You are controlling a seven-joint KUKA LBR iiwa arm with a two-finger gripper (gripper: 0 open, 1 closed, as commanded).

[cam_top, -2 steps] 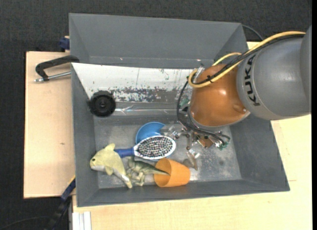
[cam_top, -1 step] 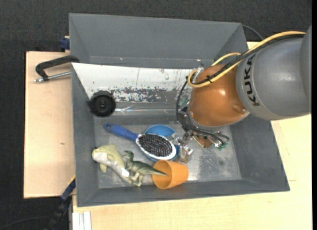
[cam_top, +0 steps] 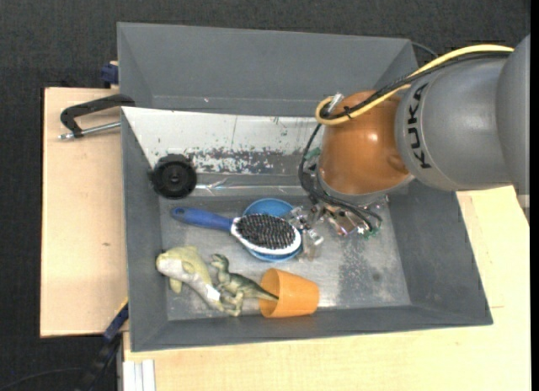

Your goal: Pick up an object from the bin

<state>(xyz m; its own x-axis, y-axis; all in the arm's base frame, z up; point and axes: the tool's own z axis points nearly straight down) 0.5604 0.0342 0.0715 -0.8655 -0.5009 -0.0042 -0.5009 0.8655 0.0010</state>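
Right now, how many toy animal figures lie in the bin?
2: a pale cream plastic figure in the view's lower left, and a green plastic dinosaur lying between it and the orange plastic cup. The arm may hide others.

A robotics lab: KUKA arm (cam_top: 468, 128) over a grey metal bin (cam_top: 253, 67).

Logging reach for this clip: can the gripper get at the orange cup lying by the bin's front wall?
Probably yes. The orange cup lies uncovered on its side, with bare floor between it and the gripper. The green toy dinosaur against its left end and the front wall may crowd a grasp.
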